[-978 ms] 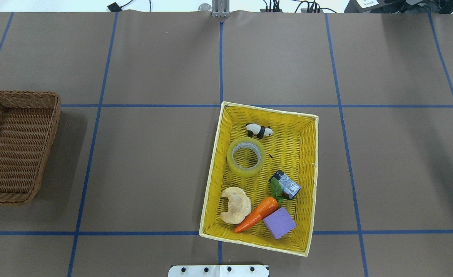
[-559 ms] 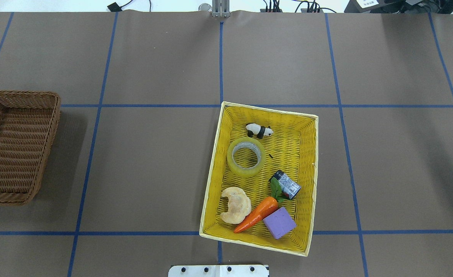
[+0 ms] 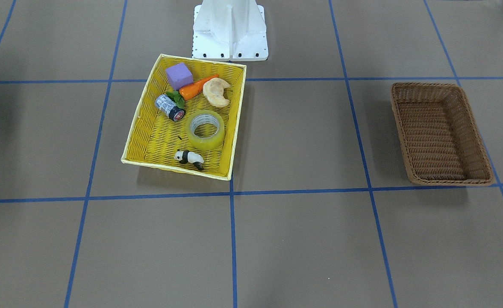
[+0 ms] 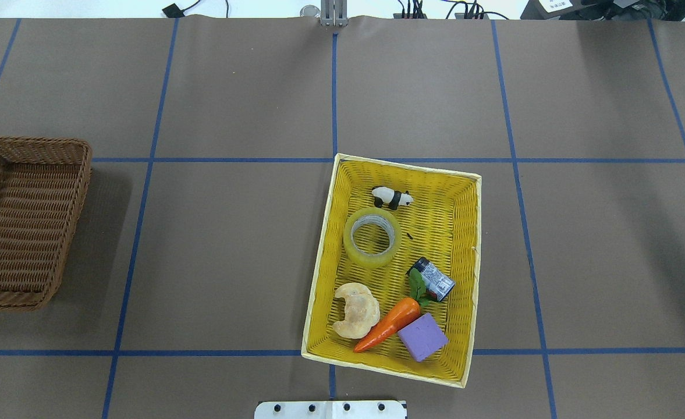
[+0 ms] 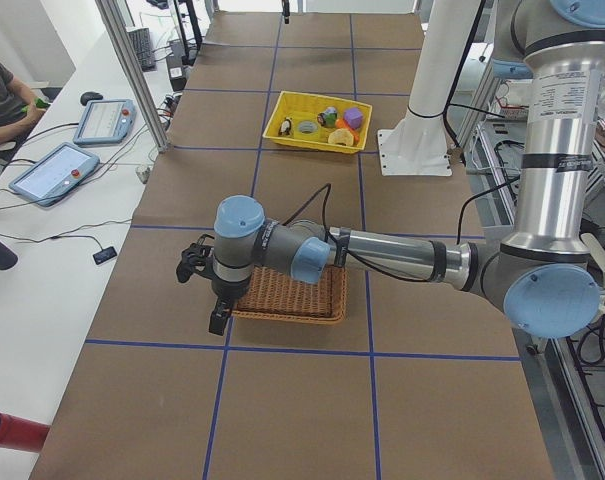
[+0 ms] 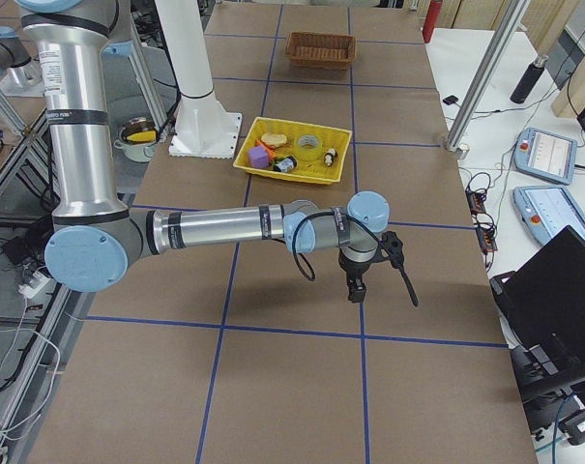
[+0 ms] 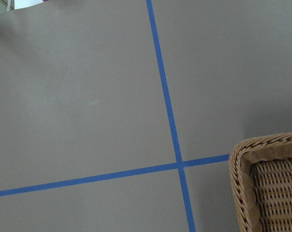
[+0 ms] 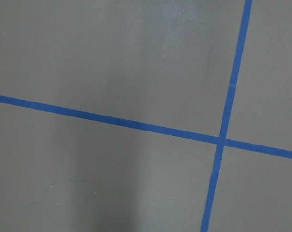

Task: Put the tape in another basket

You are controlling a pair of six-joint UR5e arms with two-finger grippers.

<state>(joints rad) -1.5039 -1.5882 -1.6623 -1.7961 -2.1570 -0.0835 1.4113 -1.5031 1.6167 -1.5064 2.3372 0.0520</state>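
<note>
From my console I start at the robot's base plate (image 4: 330, 409) and work outward. Just beyond it sits the yellow basket (image 4: 441, 221), turned a little askew to the blue lines (image 4: 334, 87) on the table (image 4: 231, 262). At its near end a purple block (image 4: 422, 337) touches the thick end of a carrot (image 4: 391, 323), and a pale bread piece (image 4: 355, 310) lies beside the carrot's tip. A little farther in, a small dark-capped jar (image 4: 432, 279) lies on its side against the carrot's green leaves.

Past those lies the tape (image 4: 351, 241), flat on the yellow basket's floor with its hole facing up, close to the wall on the robot's left. A panda figure (image 4: 392, 198) lies just beyond it, near the far wall.

The brown basket (image 4: 22, 227) is out at the table's left end, well apart from the tape.

The left gripper (image 5: 219, 322) hangs above the table just beside that brown basket; its wrist camera catches one woven corner and a crossing of blue lines. I only see it from the side, so I cannot tell how its fingers stand. The right gripper (image 6: 355, 293) hovers over brown table paper toward the robot's right end, away from the yellow basket. Its finger state I cannot tell either.
</note>
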